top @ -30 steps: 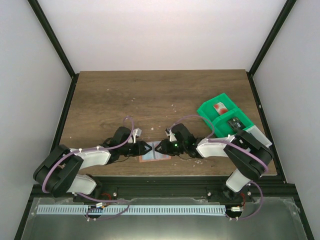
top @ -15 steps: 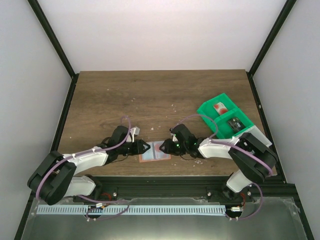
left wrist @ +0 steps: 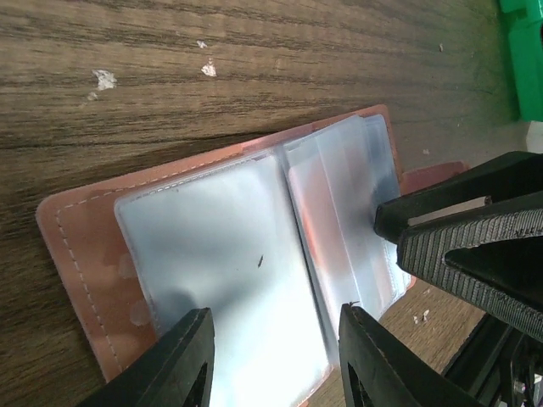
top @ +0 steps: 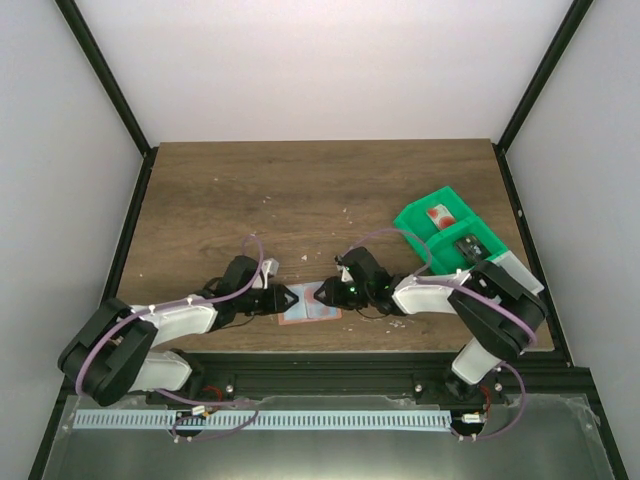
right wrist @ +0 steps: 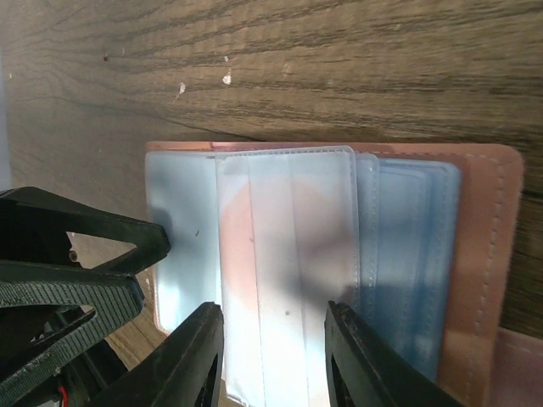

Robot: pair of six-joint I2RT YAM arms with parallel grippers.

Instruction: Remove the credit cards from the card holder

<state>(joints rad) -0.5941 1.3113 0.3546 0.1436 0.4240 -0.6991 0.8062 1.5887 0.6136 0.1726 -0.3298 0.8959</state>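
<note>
The card holder lies open near the table's front edge, tan-pink outside with clear sleeves and blue lining. It fills the left wrist view and the right wrist view. My left gripper is open at its left end, jaws over the left sleeve. My right gripper is open at its right end, jaws over the middle sleeve. A pinkish patch shows through that sleeve; I cannot tell if it is a card. A red and white card and a dark card lie in the green tray.
The green compartment tray stands at the right, partly under my right arm. The two grippers face each other tip to tip, a few centimetres apart. White crumbs dot the wood. The table's front edge runs just in front of the holder.
Both grippers stay at the open holder. The left arm has shifted slightly and the right gripper has edged a little; the holder has not visibly moved.
</note>
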